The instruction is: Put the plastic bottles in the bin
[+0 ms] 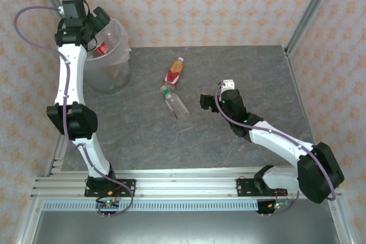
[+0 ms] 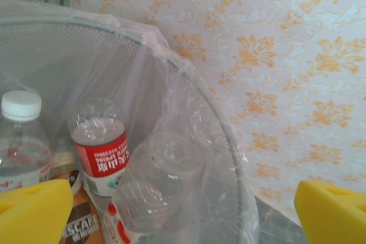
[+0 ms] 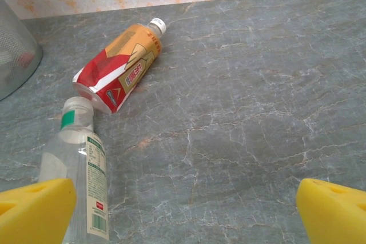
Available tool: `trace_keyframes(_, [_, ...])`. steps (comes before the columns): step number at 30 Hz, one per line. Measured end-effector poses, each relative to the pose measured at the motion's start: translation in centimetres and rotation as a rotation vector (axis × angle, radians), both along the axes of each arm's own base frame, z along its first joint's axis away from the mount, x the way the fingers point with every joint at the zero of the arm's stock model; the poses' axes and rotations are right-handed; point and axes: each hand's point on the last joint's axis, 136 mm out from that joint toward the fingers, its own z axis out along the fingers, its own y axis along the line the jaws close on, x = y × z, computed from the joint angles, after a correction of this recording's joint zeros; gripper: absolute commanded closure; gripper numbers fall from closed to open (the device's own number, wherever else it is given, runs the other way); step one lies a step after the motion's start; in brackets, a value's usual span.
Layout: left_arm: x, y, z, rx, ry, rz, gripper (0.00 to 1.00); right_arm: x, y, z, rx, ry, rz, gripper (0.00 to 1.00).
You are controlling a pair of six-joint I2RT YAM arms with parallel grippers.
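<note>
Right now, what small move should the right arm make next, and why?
Probably shift the right gripper left until the clear bottle sits between its fingers. The fingers stand open and empty, that bottle lies nearest, just by one fingertip, and it and the orange bottle lie on the table, outside the bin.

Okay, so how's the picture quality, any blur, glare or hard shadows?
Top external: even, soft light, faint shadows on the table, all sharp. Left wrist: the crinkly bag lining the bin hazes the bottles; yellow fingertips blurred. Right wrist: orange-label bottle crisp, fingertips soft.
</note>
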Motion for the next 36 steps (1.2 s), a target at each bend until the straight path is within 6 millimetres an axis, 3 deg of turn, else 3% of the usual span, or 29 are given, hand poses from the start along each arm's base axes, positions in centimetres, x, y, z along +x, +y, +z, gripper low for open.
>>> trace_keyframes(6, [-3.7,-1.6,0.5,-0.041,-0.062,0.023,0.0,-0.1,0.6,0.0,0.043,-0.003,0.021,0.01])
trace_keyframes(11, [-6.5,-5.4,-0.1,-0.056,-0.106,-0.004,0.0,0.1,1.4,-0.3,0.079,0.006,0.038,0.01])
trace_keyframes(17, [-8.7,-9.8,-2.3,-0.037,-0.089,-0.037,0.0,0.4,1.7,-0.7,0.099,0.013,0.036,0.01])
trace_keyframes(26, [-10.7,-15.9,-7.4,-0.005,0.013,-0.124,0.0,1.0,1.6,-0.3,0.131,-0.004,0.001,0.01])
trace_keyframes(36, [-12.2,-19.8,-14.9,-0.021,0.19,-0.178,0.0,1.4,0.5,-0.3,0.145,-0.018,-0.076,0.01])
